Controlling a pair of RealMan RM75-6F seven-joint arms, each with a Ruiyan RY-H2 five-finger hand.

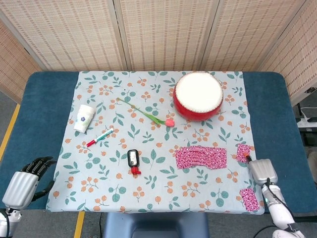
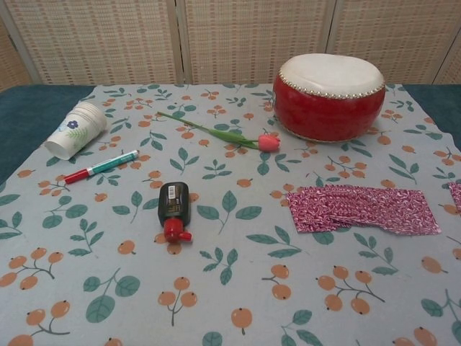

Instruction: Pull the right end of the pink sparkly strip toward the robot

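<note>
Head view: the right hand, silver-backed, sits at the right edge of the leaf-and-berry printed tablecloth, its back to the camera. Its orange-tipped fingers touch a small pink sparkly piece there; whether they pinch it or only press on it cannot be told. The folded stack of the pink sparkly strip lies flat on the cloth to the left of that hand, apart from it, below the red drum with a white skin top. Another pink sparkly piece shows near the cloth's front right corner, just beside the right forearm. The left hand hovers off the cloth over the front left of the blue table, dark fingers slightly curled and apart, holding nothing. Between the hands lie a black bottle with a red cap, a red-and-green pen, a white paper cup on its side and a pink tulip with a green stem.

Chest view: neither hand shows. The strip's stack lies in front of the drum; a pink sliver sits at the right border. The bottle, pen, cup and tulip lie well apart to the left.
</note>
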